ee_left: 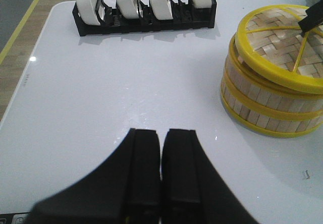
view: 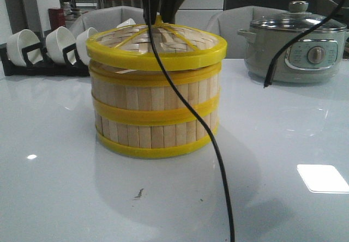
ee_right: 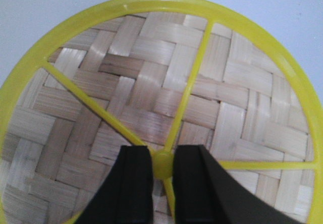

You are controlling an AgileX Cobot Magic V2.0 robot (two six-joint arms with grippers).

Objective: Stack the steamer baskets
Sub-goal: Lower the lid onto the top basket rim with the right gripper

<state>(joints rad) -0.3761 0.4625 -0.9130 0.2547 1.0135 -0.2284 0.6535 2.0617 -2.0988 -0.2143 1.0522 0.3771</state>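
Two steamer baskets stand stacked mid-table, the upper basket (view: 155, 95) on the lower basket (view: 155, 134); the left wrist view shows the stack (ee_left: 262, 105) from the side. The woven yellow-rimmed lid (view: 158, 48) (ee_right: 151, 82) lies on top of the stack, slightly tilted and offset. My right gripper (ee_right: 162, 158) (view: 158, 13) comes down from above and is shut on the lid's small yellow centre knob (ee_right: 164, 164). My left gripper (ee_left: 161, 133) is shut with nothing in it, over bare table to the left of the stack.
A black rack of white bowls (view: 43, 48) (ee_left: 146, 9) stands at the back left. At the back right is a grey electric pot (view: 297, 48) with a glass lid. A black cable (view: 207, 138) hangs in front of the stack. The table's left edge (ee_left: 25, 72) shows in the left wrist view.
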